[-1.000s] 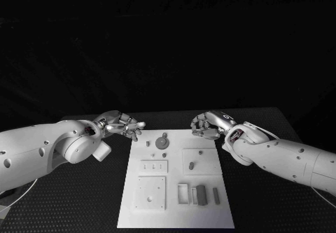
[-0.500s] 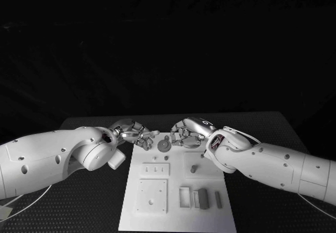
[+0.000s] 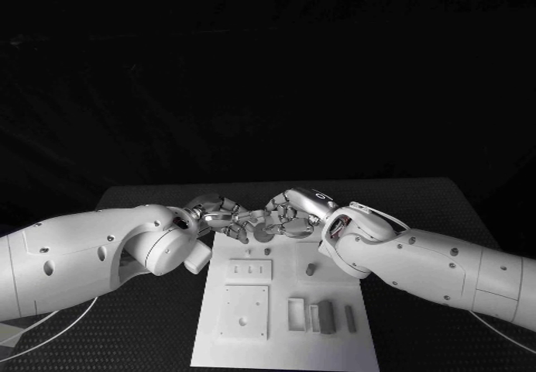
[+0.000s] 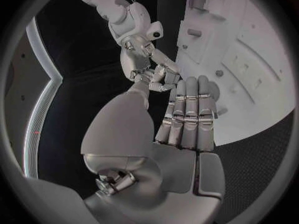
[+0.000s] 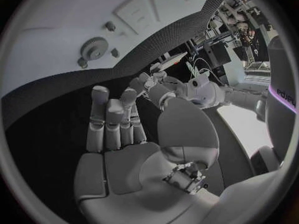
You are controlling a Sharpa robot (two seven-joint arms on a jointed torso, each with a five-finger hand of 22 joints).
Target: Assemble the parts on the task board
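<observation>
Task board (image 3: 285,341): white plate, counter (image 3: 447,325) centre. Grey parts: gear (image 5: 94,48) at board's 12 o'clock; bars (image 3: 326,315) at 5 o'clock. Left hand (image 3: 224,219), right hand (image 3: 288,217): fingers apart, grasping nothing, converged at 12 o'clock, likely poised over the gear.

So what we've got besides the main stuff is pretty much just the black table (image 3: 447,203). In the head view it runs across the lower half of the frame, and we can see its far edge as a straight line around mid-height, with plain darkness above it. The top has a fine woven or dotted texture; we see it best at lower right. The same grainy surface shows in the left wrist view (image 4: 264,152) and the right wrist view (image 5: 159,50). We also spot a thin pale cable (image 3: 53,335) curving at lower left, and another (image 3: 510,338) at lower right.
</observation>
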